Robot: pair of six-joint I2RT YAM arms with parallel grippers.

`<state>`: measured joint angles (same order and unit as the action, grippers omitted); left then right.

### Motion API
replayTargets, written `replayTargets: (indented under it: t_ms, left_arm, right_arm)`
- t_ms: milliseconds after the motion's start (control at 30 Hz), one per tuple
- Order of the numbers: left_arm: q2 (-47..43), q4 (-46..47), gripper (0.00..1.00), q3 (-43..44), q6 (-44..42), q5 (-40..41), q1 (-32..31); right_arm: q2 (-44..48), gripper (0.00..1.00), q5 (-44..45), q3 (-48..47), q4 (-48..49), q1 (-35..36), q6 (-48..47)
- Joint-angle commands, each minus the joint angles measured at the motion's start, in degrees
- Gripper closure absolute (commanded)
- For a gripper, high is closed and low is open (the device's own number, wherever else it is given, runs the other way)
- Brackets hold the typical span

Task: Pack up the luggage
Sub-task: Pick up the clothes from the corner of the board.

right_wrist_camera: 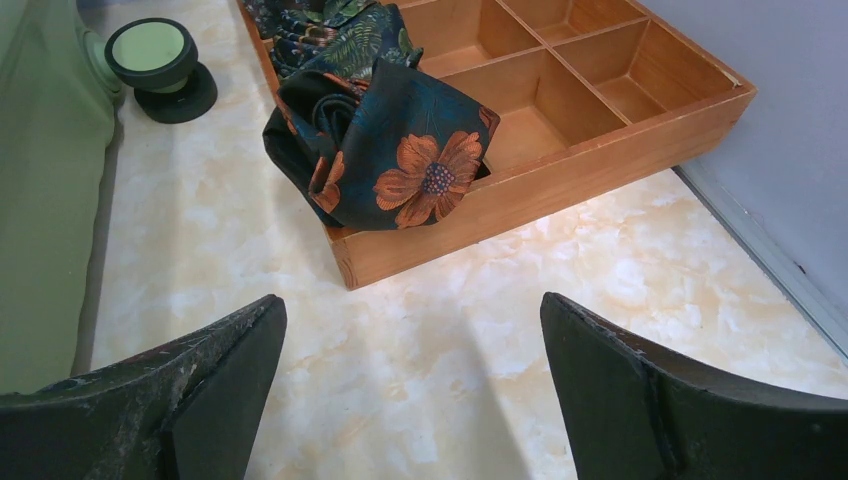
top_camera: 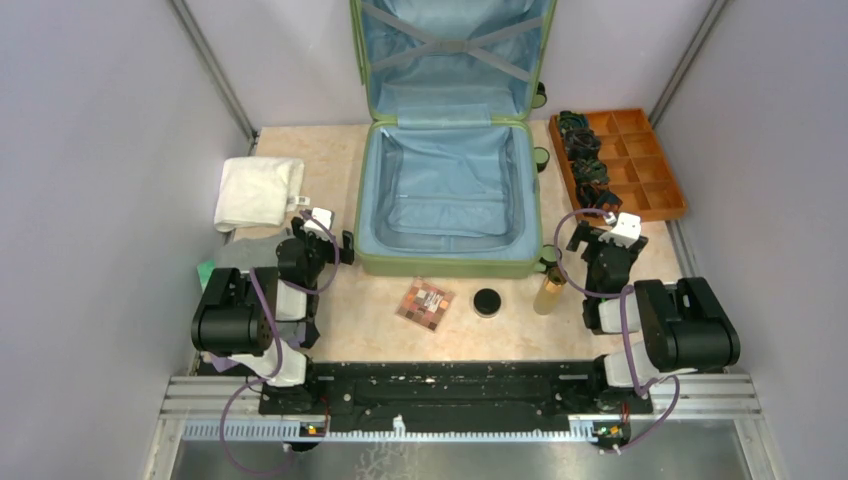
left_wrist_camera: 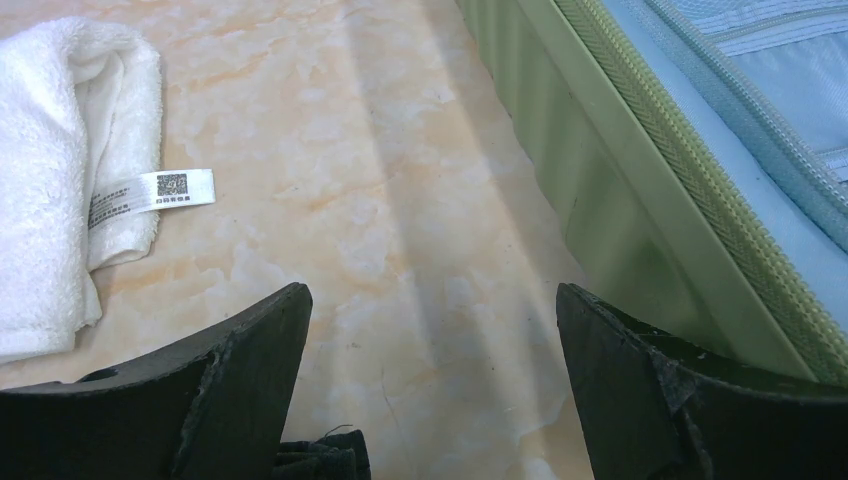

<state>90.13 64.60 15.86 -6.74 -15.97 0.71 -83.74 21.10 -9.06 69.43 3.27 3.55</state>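
Observation:
The luggage [top_camera: 445, 190] lies open at the back middle of the table, its lid upright against the wall with crossed straps on light blue lining, and nothing lies inside. Its green ribbed shell [left_wrist_camera: 600, 200] runs along the right of the left wrist view. My left gripper [top_camera: 325, 232] hovers by its front left corner, open [left_wrist_camera: 430, 295] over bare table. My right gripper [top_camera: 603, 228] hangs off the front right corner, open [right_wrist_camera: 412, 300], empty, just short of the tray.
A folded white towel [top_camera: 258, 192] with a label [left_wrist_camera: 150, 190] lies at the left. In front of the luggage lie a palette [top_camera: 425, 303], a black round case [top_camera: 487, 301] and a gold bottle [top_camera: 549, 291]. An orange tray [top_camera: 650, 165] holds rolled floral cloths [right_wrist_camera: 390, 150]. Folded clothes [top_camera: 235, 255] sit under the left arm.

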Motion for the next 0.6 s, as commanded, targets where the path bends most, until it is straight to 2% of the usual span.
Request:
replayTargets:
  t_ms: [0, 133, 200, 233, 267, 300, 333, 400, 500, 567]
  left_arm:
    - [-0.7, 2.0, 0.01, -0.2, 0.1, -0.3, 0.1]
    - [-0.7, 2.3, 0.01, -0.3, 0.3, 0.2, 0.1]
    - [-1.8, 3.9, 0.01, -0.8, 2.8, 3.0, 0.6]
    - [-3.2, 1.3, 0.01, 0.2, 4.3, 3.0, 1.5]
    - [-5.1, -5.1, 0.01, 2.9, 5.5, 2.8, 2.9]
    - [-7.3, -14.4, 0.01, 6.9, 5.9, 3.3, 3.7]
    - [-8.7, -23.3, 0.01, 11.5, 5.0, 3.5, 4.2]
    - [-10.1, -39.4, 0.02, 20.4, 2.5, 2.7, 5.4]
    - [-12.0, -55.5, 0.01, 29.9, -0.9, -2.7, 8.5]
    - [-13.3, -63.0, 0.02, 34.5, -2.5, -5.6, 10.7]
  right_arm:
    - [0.2, 0.01, -0.8, -0.7, 2.3, 0.4, -0.1]
    - [0.1, 0.01, 0.8, -0.5, 2.5, 0.4, 0.5]
    - [0.6, 0.01, 2.1, -0.6, 2.5, 0.5, 0.4]
    - [1.8, 0.01, 2.1, -0.9, 0.3, 0.8, 0.6]
    - [2.9, 0.01, 1.0, -1.1, -0.7, 0.9, -0.4]
    - [5.1, 0.01, 4.3, -2.2, -4.9, 2.9, -1.4]
    - [7.2, 0.01, 9.0, -5.0, -12.4, 4.3, -1.5]
    - [10.4, 0.01, 12.3, -13.4, -27.6, 4.7, 0.8]
    - [14.7, 0.01, 7.5, -21.7, -43.7, 4.7, 6.7]
    - [17.1, 0.01, 1.9, -24.3, -47.8, 4.6, 10.7]
